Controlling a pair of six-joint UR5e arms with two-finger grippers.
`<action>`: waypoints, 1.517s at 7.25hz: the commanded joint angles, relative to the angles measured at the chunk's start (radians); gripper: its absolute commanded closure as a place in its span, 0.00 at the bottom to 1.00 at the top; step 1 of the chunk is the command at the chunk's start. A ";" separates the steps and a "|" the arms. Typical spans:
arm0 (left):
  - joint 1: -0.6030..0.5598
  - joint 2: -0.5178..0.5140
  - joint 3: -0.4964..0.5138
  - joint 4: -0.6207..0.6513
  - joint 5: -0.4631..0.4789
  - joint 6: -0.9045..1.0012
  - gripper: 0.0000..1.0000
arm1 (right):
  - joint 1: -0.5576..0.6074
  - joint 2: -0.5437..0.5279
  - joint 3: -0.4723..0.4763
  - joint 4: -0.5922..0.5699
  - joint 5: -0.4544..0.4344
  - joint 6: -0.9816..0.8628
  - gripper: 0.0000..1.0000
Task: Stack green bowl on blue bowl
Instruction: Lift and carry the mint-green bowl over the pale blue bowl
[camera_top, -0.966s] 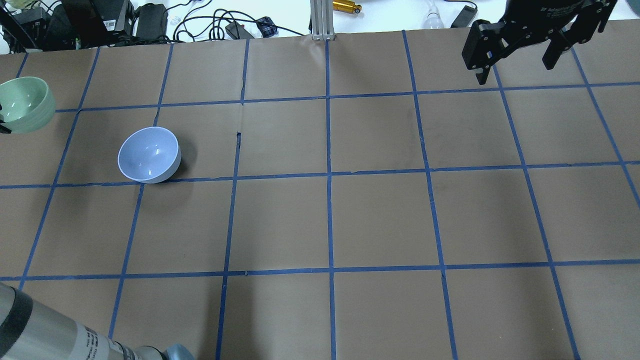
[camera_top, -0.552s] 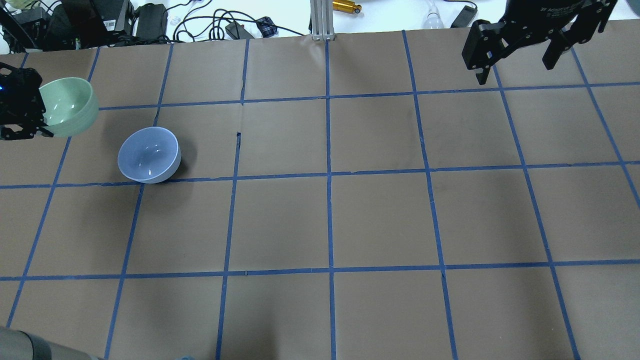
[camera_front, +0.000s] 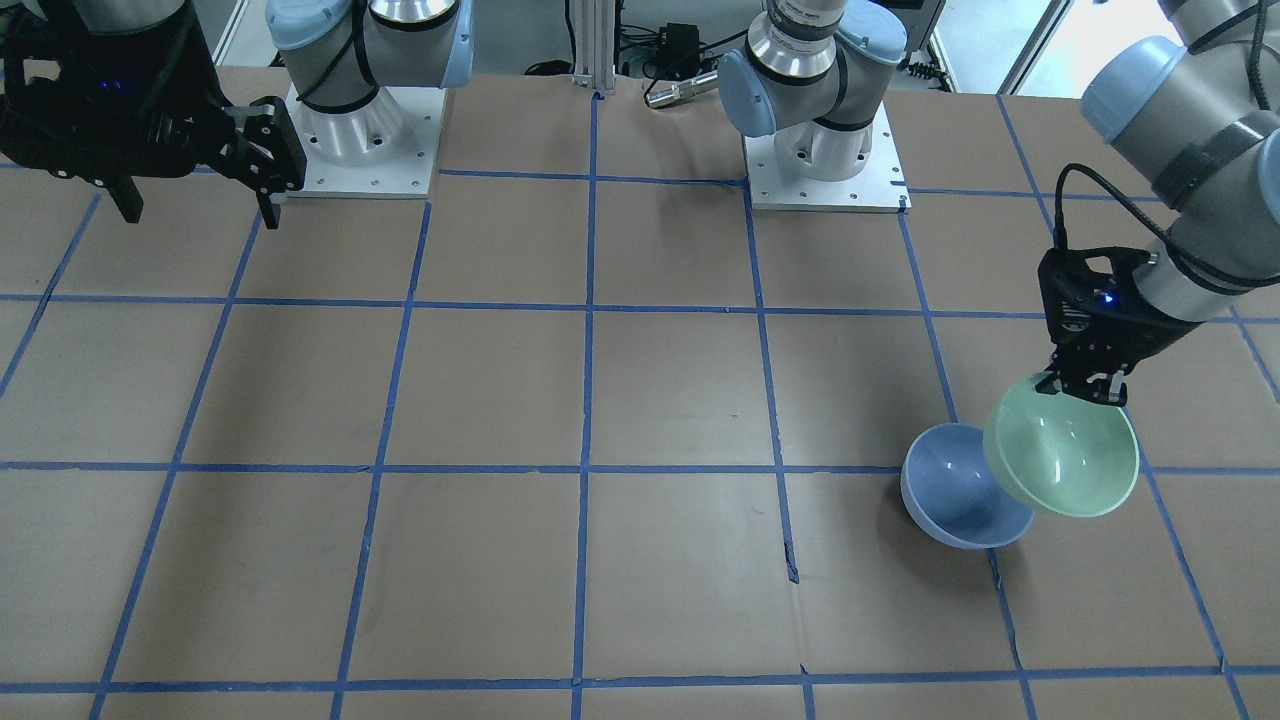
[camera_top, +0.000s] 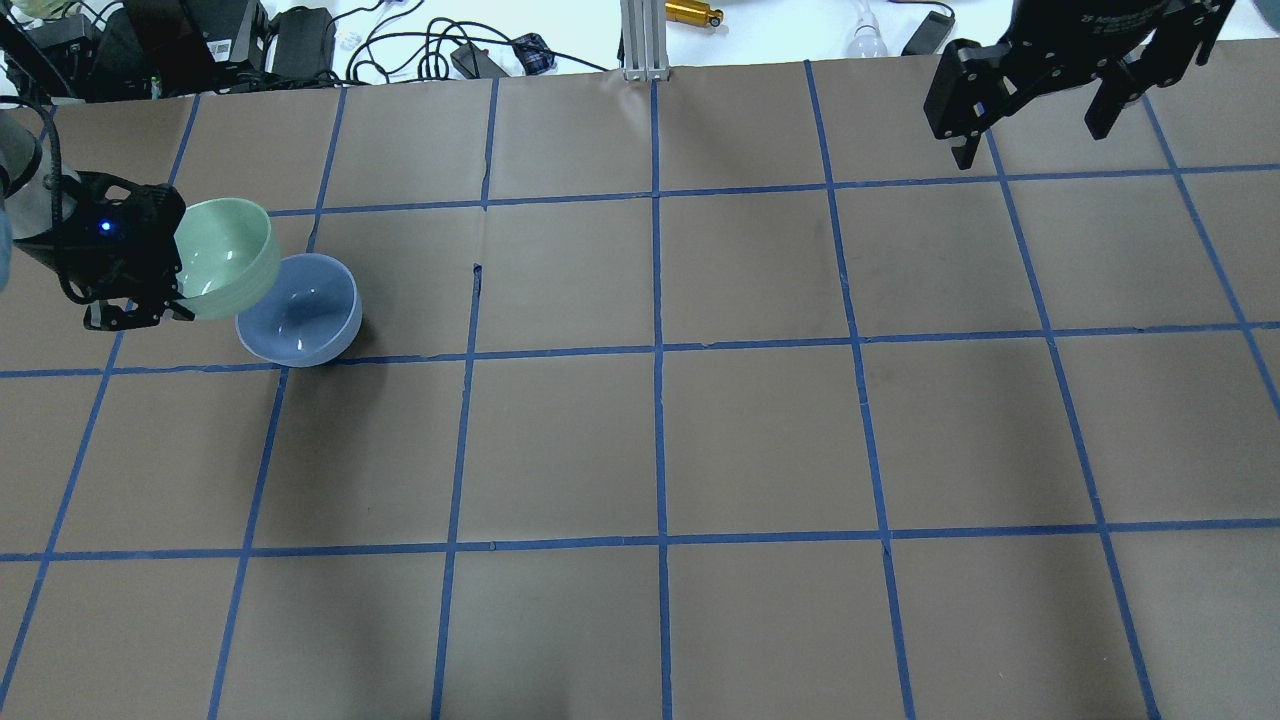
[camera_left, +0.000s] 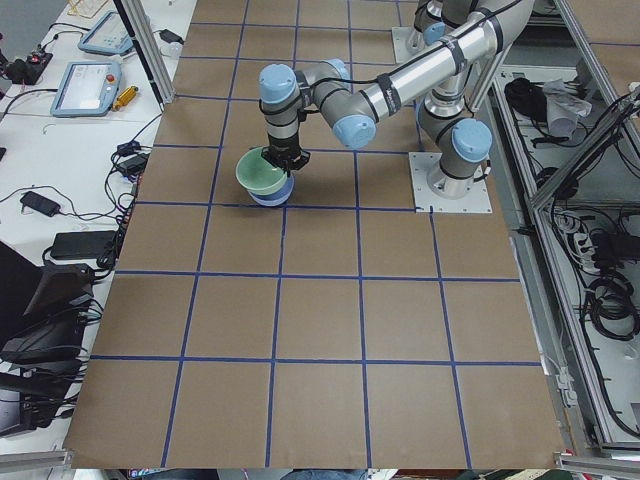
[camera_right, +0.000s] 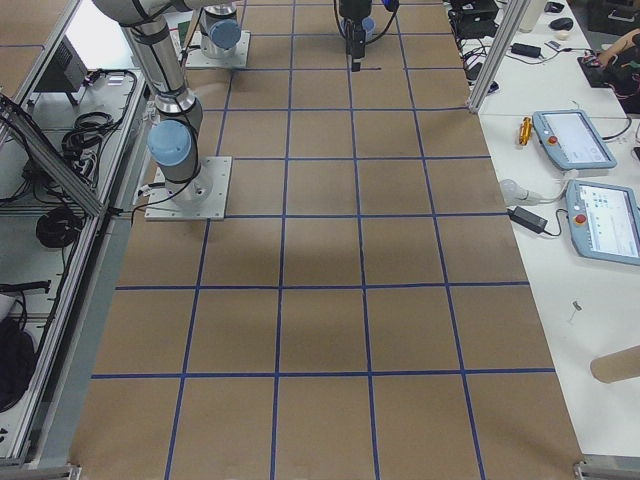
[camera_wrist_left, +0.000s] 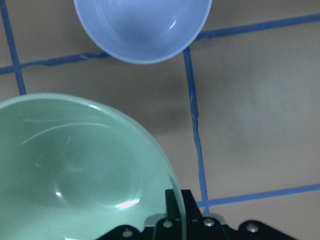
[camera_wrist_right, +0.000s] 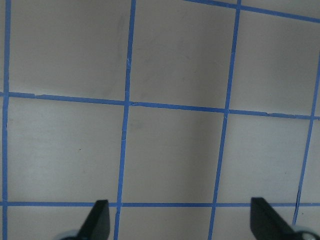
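My left gripper (camera_top: 178, 300) is shut on the rim of the green bowl (camera_top: 228, 256) and holds it in the air, tilted, just left of the blue bowl (camera_top: 303, 312). The blue bowl stands upright on the brown table. In the front-facing view the green bowl (camera_front: 1062, 458) overlaps the blue bowl's (camera_front: 950, 490) edge, held by the left gripper (camera_front: 1085, 390). In the left wrist view the green bowl (camera_wrist_left: 75, 170) fills the lower left and the blue bowl (camera_wrist_left: 142, 27) lies ahead. My right gripper (camera_top: 1030, 110) is open and empty, far off at the back right.
The table (camera_top: 660, 440) is brown paper with a blue tape grid. Cables and black boxes (camera_top: 200, 40) lie past its far edge, with a metal post (camera_top: 645, 40) at the middle. The arm bases (camera_front: 825, 150) stand at the robot's side.
My left gripper has carried the green bowl rightwards from the table's left edge to just beside the blue bowl. The right arm has not moved.
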 joint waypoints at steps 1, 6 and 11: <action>-0.031 0.013 -0.057 0.058 0.000 -0.039 1.00 | 0.000 0.000 0.000 0.000 0.000 0.000 0.00; -0.068 -0.004 -0.115 0.197 0.001 -0.085 1.00 | 0.000 0.000 0.000 0.000 0.000 0.000 0.00; -0.082 0.033 -0.108 0.192 0.000 -0.245 0.00 | 0.000 0.000 0.000 0.000 0.000 0.000 0.00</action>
